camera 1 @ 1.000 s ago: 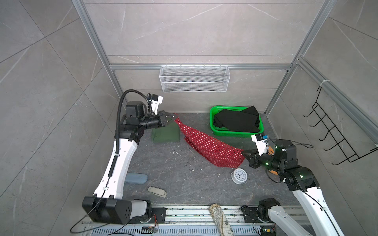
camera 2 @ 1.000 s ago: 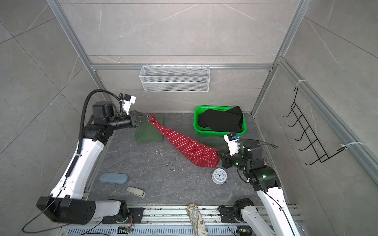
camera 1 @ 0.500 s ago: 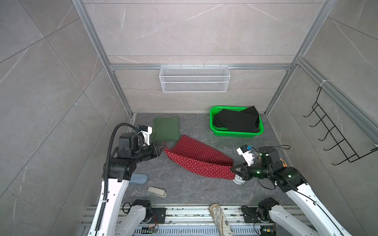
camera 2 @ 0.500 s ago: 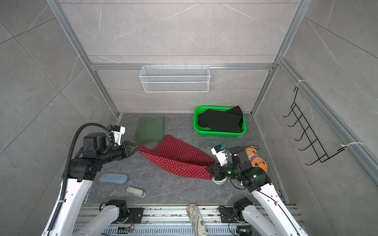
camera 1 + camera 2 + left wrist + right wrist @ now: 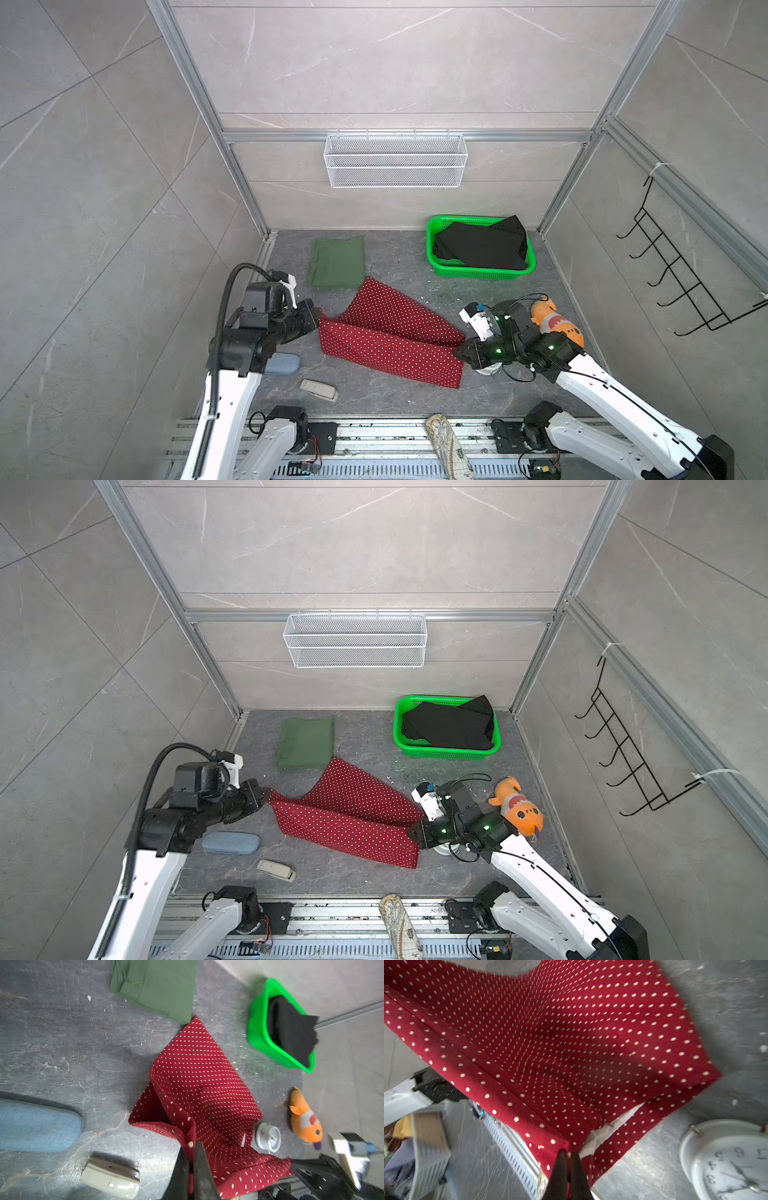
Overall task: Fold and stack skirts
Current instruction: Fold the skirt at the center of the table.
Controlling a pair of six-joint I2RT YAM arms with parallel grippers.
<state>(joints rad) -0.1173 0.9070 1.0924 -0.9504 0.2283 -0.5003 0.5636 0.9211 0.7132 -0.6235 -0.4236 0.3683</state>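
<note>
The red polka-dot skirt (image 5: 390,336) (image 5: 349,816) lies doubled over on the grey floor, its front layer stretched between my two grippers. My left gripper (image 5: 319,318) (image 5: 190,1147) is shut on its left corner. At the right corner my right gripper (image 5: 459,353) (image 5: 568,1154) is shut on the hem, where a white lining shows. The olive green skirt (image 5: 337,262) (image 5: 155,987) lies folded flat at the back left, touching the red skirt's far tip. The black skirt (image 5: 482,247) (image 5: 451,725) fills the green basket (image 5: 440,266).
An orange plush fish (image 5: 557,324) lies behind my right arm, with a white clock (image 5: 726,1159) under the right wrist. A blue case (image 5: 282,363) and a beige handset (image 5: 319,390) lie at the front left. A patterned cloth roll (image 5: 449,446) rests on the front rail.
Both grippers have carried the red skirt from a raised diagonal stretch at the back down toward the front. It now lies folded over itself near the floor.
</note>
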